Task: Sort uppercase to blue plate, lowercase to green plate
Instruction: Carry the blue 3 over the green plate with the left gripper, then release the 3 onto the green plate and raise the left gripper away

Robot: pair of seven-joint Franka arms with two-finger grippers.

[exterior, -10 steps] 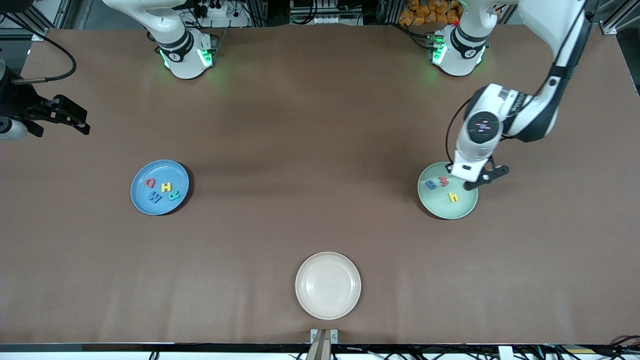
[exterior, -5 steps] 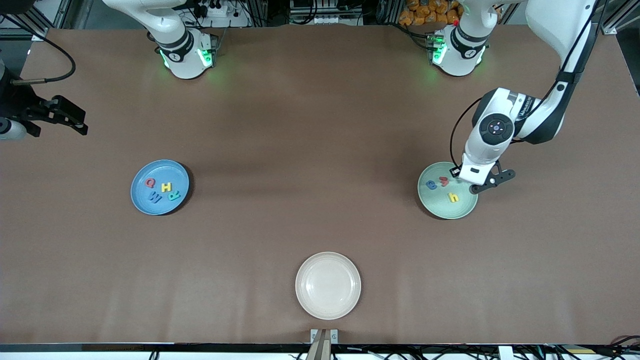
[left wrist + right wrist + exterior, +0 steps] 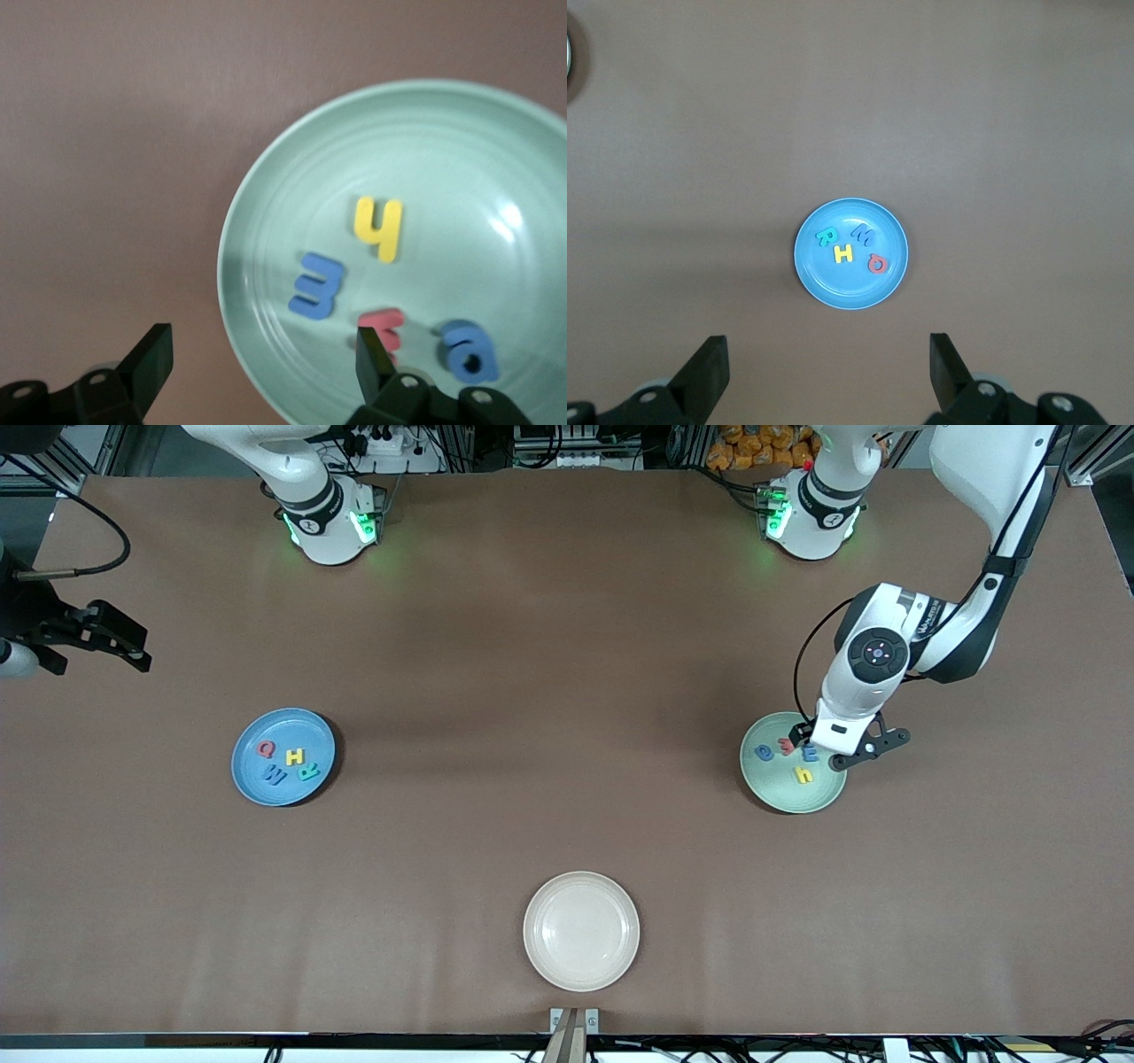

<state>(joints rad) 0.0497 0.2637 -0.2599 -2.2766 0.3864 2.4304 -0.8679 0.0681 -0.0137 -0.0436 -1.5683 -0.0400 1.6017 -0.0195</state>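
The left hand (image 3: 819, 746) hangs over the green plate (image 3: 819, 795), at the edge nearest the robots' bases, its fingers (image 3: 151, 359) spread wide and holding nothing. Under it lie the four small letters: blue E-shaped letter (image 3: 315, 285), yellow h (image 3: 379, 227), red 3-shaped letter (image 3: 383, 323) partly hidden by one finger, and blue a (image 3: 466, 349). In the front view the hand's body covers part of that plate's rim.

Well apart, toward the right arm's end of the desk (image 3: 532, 691), the blue plate (image 3: 248, 779) carries red Q (image 3: 876, 263), yellow H (image 3: 843, 253), blue M (image 3: 862, 234) and teal R (image 3: 827, 236). The right hand (image 3: 97, 638) waits high above that end, fingers (image 3: 707, 370) wide. A cream plate (image 3: 580, 974) sits nearest the front camera.

Half a second ago the blue E-shaped letter was not visible on the green plate; the left hand has shifted only slightly.
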